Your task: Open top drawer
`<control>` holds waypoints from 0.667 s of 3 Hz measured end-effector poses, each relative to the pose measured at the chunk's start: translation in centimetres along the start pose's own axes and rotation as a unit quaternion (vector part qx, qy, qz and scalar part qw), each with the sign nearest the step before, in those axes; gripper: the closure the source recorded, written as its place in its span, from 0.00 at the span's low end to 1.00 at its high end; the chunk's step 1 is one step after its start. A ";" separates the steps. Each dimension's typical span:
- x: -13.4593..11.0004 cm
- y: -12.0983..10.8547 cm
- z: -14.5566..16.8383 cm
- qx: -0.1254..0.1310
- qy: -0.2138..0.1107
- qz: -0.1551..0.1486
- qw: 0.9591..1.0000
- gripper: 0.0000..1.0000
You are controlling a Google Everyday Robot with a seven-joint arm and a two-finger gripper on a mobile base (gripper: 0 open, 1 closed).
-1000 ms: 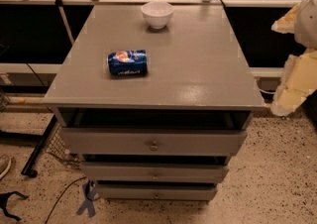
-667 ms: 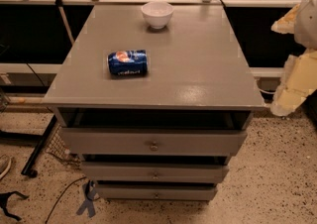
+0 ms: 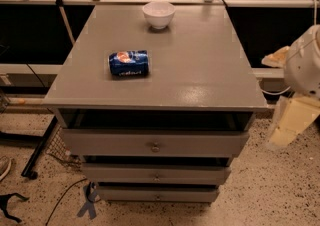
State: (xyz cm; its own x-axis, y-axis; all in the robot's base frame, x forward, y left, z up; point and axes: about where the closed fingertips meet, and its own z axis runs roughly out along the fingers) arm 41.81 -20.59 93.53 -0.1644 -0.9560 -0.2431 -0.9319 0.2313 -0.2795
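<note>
On a speckled floor (image 3: 280, 195), near the camera, a black cable (image 3: 62, 202) and a scrap of blue tape (image 3: 89, 206) lie in front of a grey cabinet (image 3: 200, 70). A dark object (image 3: 9, 204) at the lower left is cut off by the picture's edge and cannot be identified. The cabinet's three drawer fronts step back one under another. The lowest drawer (image 3: 157, 194) is nearest the floor and the middle drawer (image 3: 156, 174) sits above it, both slim and partly shadowed. The top drawer (image 3: 115, 142), the widest panel, sits directly beneath the cabinet top with its small round knob (image 3: 155, 147) at centre. A dark gap lies between this panel and the top, and what is inside cannot be seen. At the right edge, higher than that drawer and apart from the cabinet, hangs the robot's cream-coloured gripper (image 3: 292, 122). It is partly cut off, and it is open. A black bar (image 3: 39, 147) slants to the floor at the cabinet's left. On the top, a blue Pepsi can (image 3: 128, 63) lies on its side toward the left. A white bowl (image 3: 159, 14) stands upright near the far edge, well apart from the can. Beyond it runs a metal rail (image 3: 260, 1).
</note>
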 end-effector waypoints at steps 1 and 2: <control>0.3 2.1 3.8 -0.027 -0.021 -0.008 0.999 0.00; -0.1 4.0 7.0 -0.053 -0.047 -0.017 0.997 0.00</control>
State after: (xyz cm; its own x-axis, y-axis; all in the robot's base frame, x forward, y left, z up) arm 40.37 -18.31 85.95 -0.1055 -0.9404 -0.3233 -0.9662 0.1739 -0.1904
